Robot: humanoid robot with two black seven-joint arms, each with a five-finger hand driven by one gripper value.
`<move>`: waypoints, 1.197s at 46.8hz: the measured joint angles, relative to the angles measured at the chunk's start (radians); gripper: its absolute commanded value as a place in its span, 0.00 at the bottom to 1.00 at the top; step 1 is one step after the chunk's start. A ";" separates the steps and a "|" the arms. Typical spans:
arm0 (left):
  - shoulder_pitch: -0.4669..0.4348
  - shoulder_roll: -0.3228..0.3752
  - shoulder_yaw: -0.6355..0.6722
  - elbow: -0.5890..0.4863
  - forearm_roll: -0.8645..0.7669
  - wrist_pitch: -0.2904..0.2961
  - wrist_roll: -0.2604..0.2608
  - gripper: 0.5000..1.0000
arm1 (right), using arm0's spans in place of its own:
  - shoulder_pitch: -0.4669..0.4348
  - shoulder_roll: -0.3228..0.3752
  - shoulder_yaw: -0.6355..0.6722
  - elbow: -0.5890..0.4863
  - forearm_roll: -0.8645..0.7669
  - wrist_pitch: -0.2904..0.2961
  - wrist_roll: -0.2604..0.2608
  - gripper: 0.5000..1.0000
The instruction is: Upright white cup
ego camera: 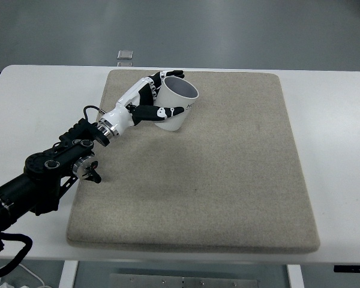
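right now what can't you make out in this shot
- White cup: head view; its base and the near left of its wall are hidden by the left robot hand, so whether it rests on the mat is unclear.
- Print on the cup: cut off by its curve, too small to read.
- Small object at the table's far edge: too small to identify.
- Right arm: out of view.

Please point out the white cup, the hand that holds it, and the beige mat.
white cup (179, 103), head view, on its outer wall.
left hand (138, 107), head view, on the palm.
beige mat (228, 180), head view, on bare surface.
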 measured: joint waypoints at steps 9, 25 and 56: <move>0.005 0.000 -0.017 -0.008 0.000 0.000 0.000 0.48 | 0.000 0.000 0.000 0.000 0.001 0.000 0.000 0.86; 0.017 -0.001 -0.026 -0.002 -0.002 0.011 0.000 0.89 | 0.000 0.000 0.000 0.000 0.000 0.000 0.000 0.86; 0.017 -0.008 -0.037 0.005 -0.004 0.011 0.000 0.93 | 0.000 0.000 0.001 0.000 0.000 0.000 0.000 0.86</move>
